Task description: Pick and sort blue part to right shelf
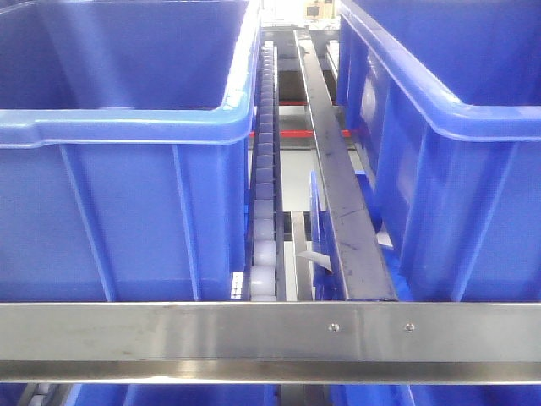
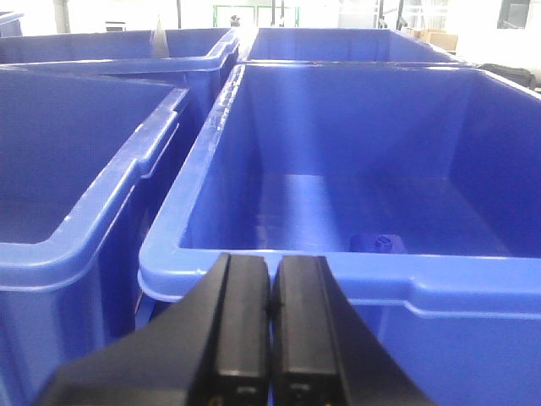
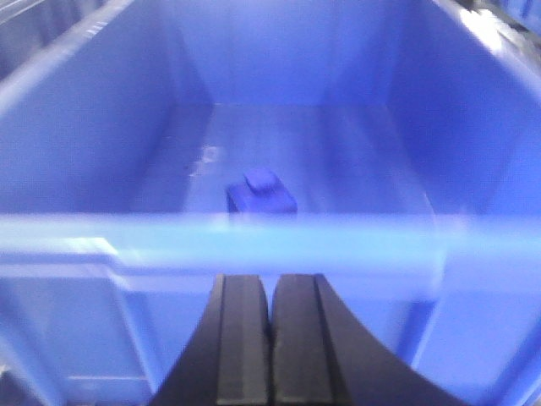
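Blue part [image 3: 261, 194] lies flat on the crate [image 3: 101, 118] floor, stud up, both tools [image 2: 269, 338] [image 3: 271, 338] closed empty.

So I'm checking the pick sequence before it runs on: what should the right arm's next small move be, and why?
Probably open the right gripper and ease it forward over the crate's near rim. In the right wrist view its fingers are shut on nothing, outside the crate, while the blue part lies on the crate floor just beyond the rim, roughly in line with the gripper.

Bright overhead light; backgrounds blown out; right wrist view blurred
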### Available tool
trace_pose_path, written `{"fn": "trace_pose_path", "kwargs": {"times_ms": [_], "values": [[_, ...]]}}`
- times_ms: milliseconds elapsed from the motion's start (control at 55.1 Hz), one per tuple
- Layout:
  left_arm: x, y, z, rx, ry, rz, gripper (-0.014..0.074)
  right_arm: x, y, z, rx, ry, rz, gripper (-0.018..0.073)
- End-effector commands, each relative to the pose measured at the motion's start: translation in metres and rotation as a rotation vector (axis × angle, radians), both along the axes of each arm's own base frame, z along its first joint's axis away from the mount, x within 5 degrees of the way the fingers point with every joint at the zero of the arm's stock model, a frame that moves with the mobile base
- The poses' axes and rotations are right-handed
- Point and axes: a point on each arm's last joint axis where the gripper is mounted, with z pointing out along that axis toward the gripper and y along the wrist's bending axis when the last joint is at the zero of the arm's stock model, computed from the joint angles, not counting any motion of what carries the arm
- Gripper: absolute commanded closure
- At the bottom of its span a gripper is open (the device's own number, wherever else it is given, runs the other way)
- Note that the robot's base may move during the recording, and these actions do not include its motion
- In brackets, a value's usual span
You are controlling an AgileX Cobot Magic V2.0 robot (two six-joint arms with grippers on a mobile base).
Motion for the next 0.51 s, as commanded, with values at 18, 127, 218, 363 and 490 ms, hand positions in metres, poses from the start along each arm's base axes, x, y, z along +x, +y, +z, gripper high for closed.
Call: {"fn": "trace_pose_path", "kwargs": {"times_ms": [18, 127, 218, 363, 490], "values": [[-0.0014, 0.0001, -0.0011, -0.011, -0.081, -0.001, 0.0473, -0.0031, -0.001, 0.0116, 0.012, -0.152, -0.011, 0.0521], [-0.0014, 0.0001, -0.0011, -0.011, -0.081, -0.001, 0.0473, -0.0114, -0.0011, 0.012, 0.002, -0.197, -0.012, 0.0521], [-0.0014, 0.0001, -0.0012, -0.011, -0.079, -0.001, 0.0473, -0.0103, -0.0012, 0.0112, 0.002, -0.182, -0.015, 0.0521], [-0.0014, 0.0001, -0.0012, -0.011, -0.079, -0.001, 0.0473, -0.0107, -0.0012, 0.0117, 0.003, -0.19, -0.015, 0.0521], [-0.0014, 0.0001, -0.0012, -0.011, -0.079, -0.001, 0.0473, -0.0107, -0.0012, 0.0117, 0.003, -0.19, -0.015, 0.0521]]}}
